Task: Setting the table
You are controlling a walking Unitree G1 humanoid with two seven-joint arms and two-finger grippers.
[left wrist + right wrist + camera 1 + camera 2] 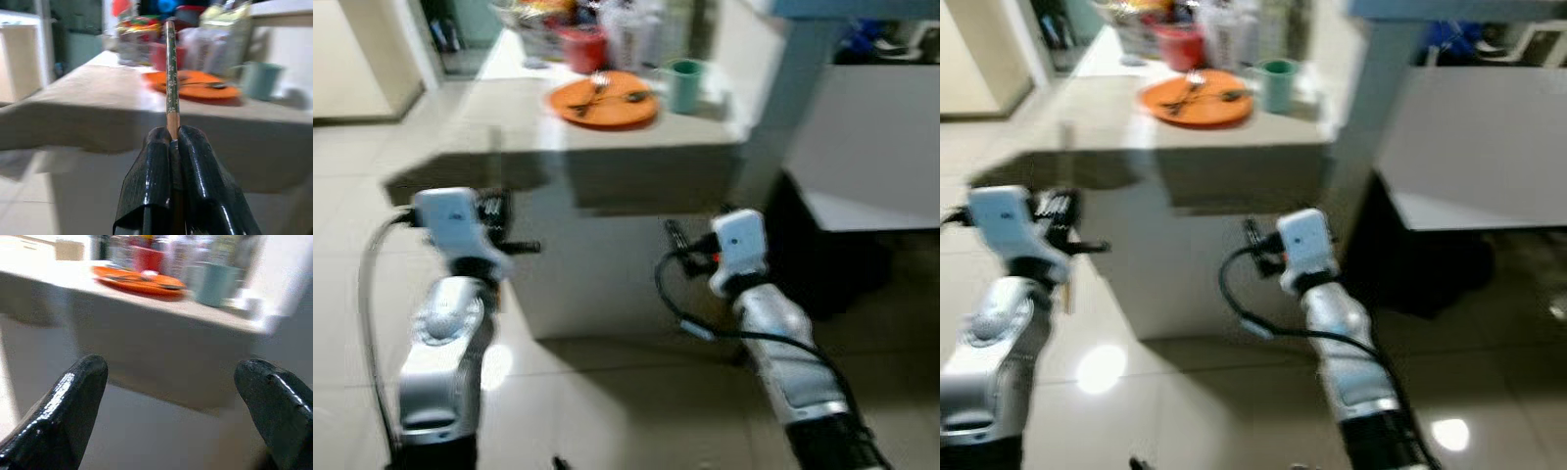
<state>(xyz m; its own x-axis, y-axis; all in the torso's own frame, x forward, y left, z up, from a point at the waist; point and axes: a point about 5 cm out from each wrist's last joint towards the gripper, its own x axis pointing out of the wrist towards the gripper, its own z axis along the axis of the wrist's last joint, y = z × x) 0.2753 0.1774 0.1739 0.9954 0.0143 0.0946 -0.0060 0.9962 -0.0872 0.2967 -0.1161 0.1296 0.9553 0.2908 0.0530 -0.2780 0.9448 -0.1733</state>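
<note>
The left wrist view shows what the head views do not make clear: the left gripper [171, 142] has its two black fingers pressed together on a thin chopstick with a wooden base and a green patterned upper part [169, 73], which points straight toward the table. In the head views this gripper [494, 211] is blurred and the stick can hardly be seen. The right wrist view shows the right gripper [171, 382] with its fingers spread wide and nothing between them.

The round orange plate [602, 101] lies on the white table top [509, 127], well ahead of both grippers, with a fork and another piece of cutlery on it. A teal cup [685, 85] stands just beside the plate, on its right. Behind the plate there is a red container [582, 47] and some clear packets and bottles, too blurred to name. The white front of the table stands between the grippers and the plate. The pale tiled floor [607, 392] reflects light. All views are blurred.
</note>
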